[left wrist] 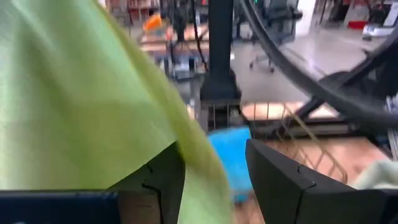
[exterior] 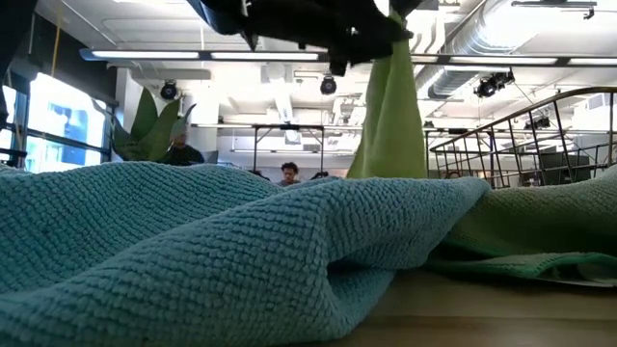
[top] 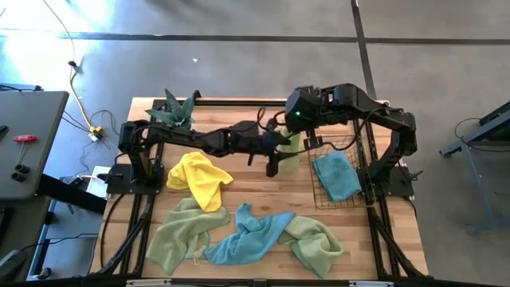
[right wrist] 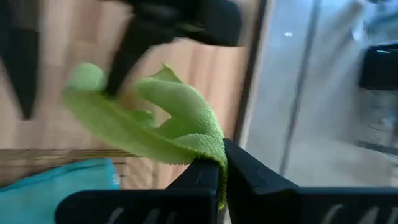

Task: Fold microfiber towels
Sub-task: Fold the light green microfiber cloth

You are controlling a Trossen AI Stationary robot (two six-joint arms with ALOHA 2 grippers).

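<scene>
Wooden worktop point(top: 263, 199) below, the right end effector pinches the lime towel point(right wrist: 155, 124) aloft, the left still part open beside it; uneven pulling could slip it free.

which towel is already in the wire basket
The teal-blue towel, lying folded inside the copper wire basket. The others lie crumpled on the table, except one lime green towel held up.

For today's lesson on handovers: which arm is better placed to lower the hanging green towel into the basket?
Probably the right. Its end effector pinches the green towel beside the wire basket; the left end effector reaches from across the table.
</scene>
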